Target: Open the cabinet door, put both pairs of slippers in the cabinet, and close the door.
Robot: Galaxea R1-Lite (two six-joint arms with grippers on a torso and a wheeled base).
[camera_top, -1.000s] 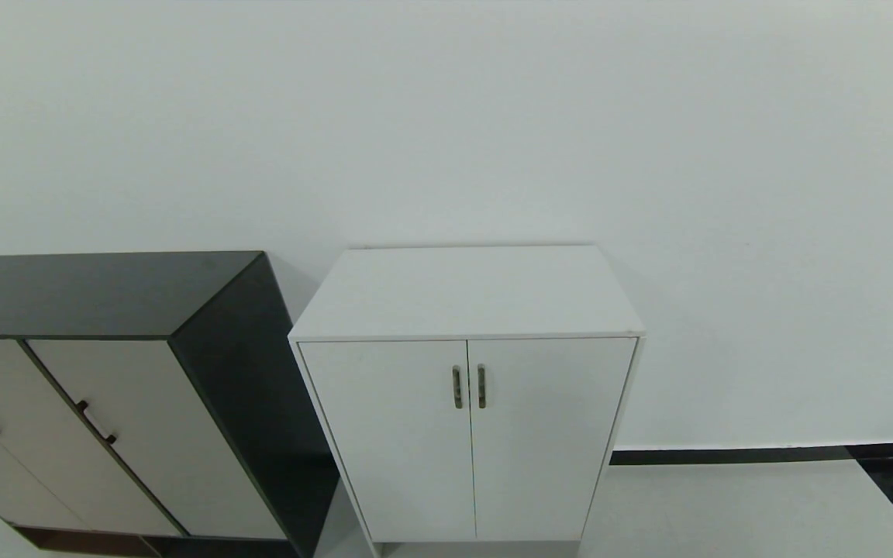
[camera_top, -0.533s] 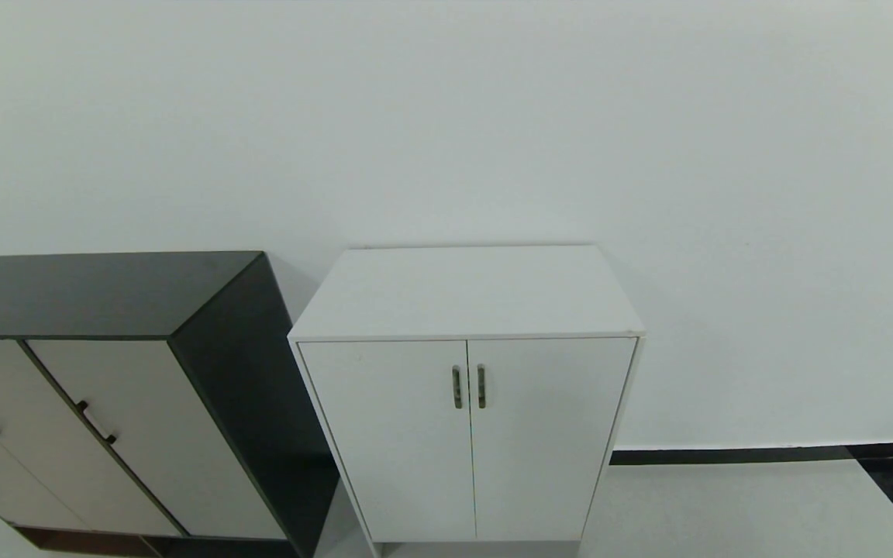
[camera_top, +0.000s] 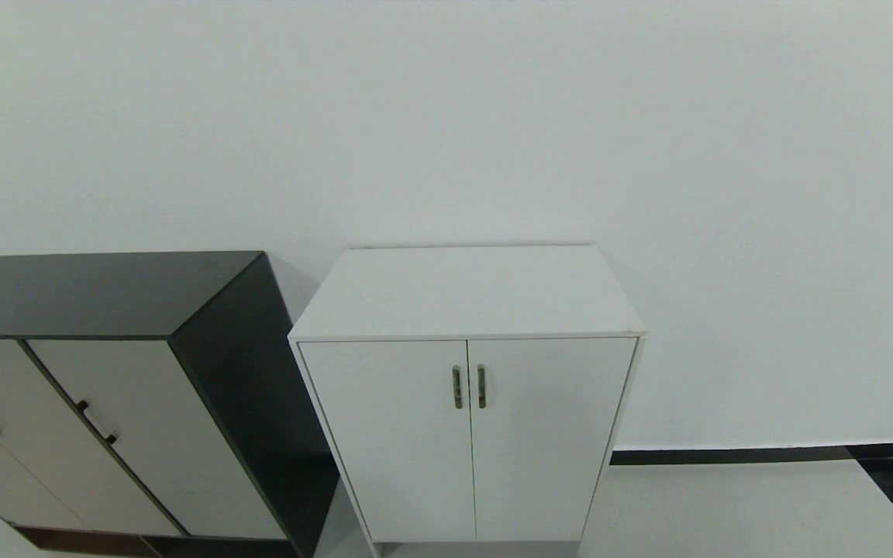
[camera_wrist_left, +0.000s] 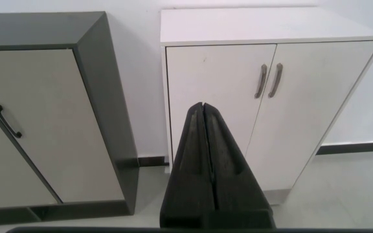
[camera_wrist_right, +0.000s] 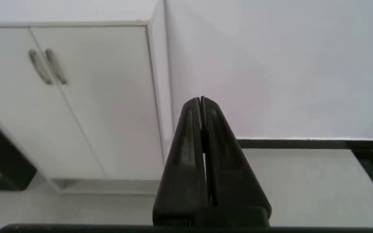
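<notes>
**A:** How do the jaws stand?

**B:** On the left gripper [camera_wrist_left: 203, 107] the jaws are pressed flat together, with no gap and nothing between them. The right gripper [camera_wrist_right: 203, 101] is the same: jaws together and holding nothing.

**A:** Where are the two grippers?

**B:** Both hang in the air in front of the white cabinet [camera_top: 466, 291], well apart from it. The left gripper points toward the left door [camera_top: 392, 442]. The right gripper points past the cabinet's right side, at the wall [camera_top: 446, 116] and the floor [camera_top: 725, 508].

**A:** And the cabinet itself?

**B:** It stands upright on the floor with its back to the wall, in the middle of the head view. The left door and the right door [camera_top: 543, 434] are both closed, and their edges meet in one straight seam. The left handle [camera_top: 457, 387] and the right handle [camera_top: 481, 386] are two slim upright bars just beside each other, one on each side of that seam. Neither gripper touches them.

**A:** What is around it?

**B:** A dark cabinet [camera_top: 237, 372] stands to the robot's left. It has a black top and side, and pale closed doors with dark handles. A narrow gap separates it from the white cabinet. A black strip [camera_top: 725, 456] runs along the foot of the wall on the right.
</notes>
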